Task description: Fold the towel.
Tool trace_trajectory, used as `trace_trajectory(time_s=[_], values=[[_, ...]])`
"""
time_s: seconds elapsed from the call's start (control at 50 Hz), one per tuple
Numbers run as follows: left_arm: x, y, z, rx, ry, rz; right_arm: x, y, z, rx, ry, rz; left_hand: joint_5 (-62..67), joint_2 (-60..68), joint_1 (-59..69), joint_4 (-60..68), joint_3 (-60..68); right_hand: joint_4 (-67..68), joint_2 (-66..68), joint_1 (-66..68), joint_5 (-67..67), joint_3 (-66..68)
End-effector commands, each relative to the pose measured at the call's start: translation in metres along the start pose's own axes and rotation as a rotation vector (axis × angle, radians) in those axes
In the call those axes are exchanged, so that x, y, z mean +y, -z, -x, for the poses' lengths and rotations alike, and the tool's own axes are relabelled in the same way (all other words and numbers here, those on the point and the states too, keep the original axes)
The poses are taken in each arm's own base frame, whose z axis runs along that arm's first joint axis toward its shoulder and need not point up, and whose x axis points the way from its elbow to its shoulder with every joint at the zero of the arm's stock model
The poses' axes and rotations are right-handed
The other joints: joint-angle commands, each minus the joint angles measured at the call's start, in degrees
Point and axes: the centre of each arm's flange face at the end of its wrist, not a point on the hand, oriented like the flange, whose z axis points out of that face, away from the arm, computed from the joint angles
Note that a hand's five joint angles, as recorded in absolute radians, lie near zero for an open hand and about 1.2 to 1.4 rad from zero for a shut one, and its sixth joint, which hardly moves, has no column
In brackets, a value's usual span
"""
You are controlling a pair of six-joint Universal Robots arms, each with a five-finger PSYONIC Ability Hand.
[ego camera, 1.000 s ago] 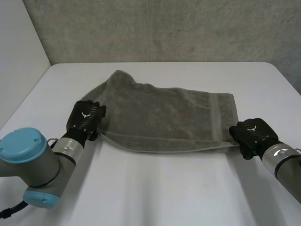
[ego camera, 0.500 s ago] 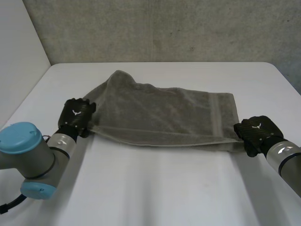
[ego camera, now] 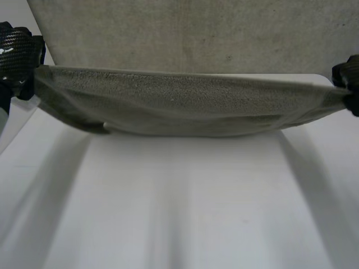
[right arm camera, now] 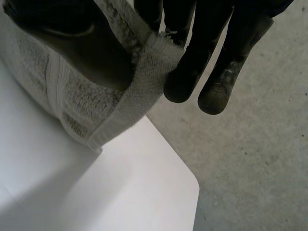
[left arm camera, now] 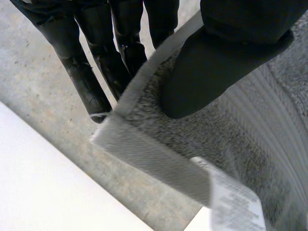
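Above the white table, before a grey wall, we hold the grey towel stretched, sagging midway. Our left hand pinches its left corner, our right hand its right edge.

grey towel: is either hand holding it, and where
Both hold the grey terry towel, stretched between them: the left hand pinches a corner at one end, the right hand the hemmed edge at the other.

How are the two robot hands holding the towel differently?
The left robot hand holds the towel's left end, the right robot hand its right end. The left holds its end higher than the right. Both pinch a corner, towel stretched above the table.
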Motion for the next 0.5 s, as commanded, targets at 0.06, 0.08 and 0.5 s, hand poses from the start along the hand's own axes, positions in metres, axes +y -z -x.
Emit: trace_trajectory(time_s=[0.06, 0.08, 0.5], values=[[0.002, 0.024, -0.011, 0.122, 0.027, 0.125, -0.008, 0.011, -0.011, -0.107, -0.007, 0.105, 10.77, 10.28, 11.07, 10.21, 10.29, 2.81, 2.91, 3.22, 2.56, 2.95], [0.011, 0.027, -0.016, 0.143, 0.025, 0.16, 0.004, 0.006, -0.006, -0.148, 0.019, 0.164, 10.77, 10.28, 11.07, 10.21, 10.29, 2.81, 2.91, 3.22, 2.56, 2.95], [0.075, -0.091, -0.062, 0.176, -0.174, 0.109, -0.012, -0.114, 0.007, 0.031, 0.313, 0.087, 10.77, 10.28, 11.07, 10.21, 10.29, 2.81, 2.91, 3.22, 2.56, 2.95]])
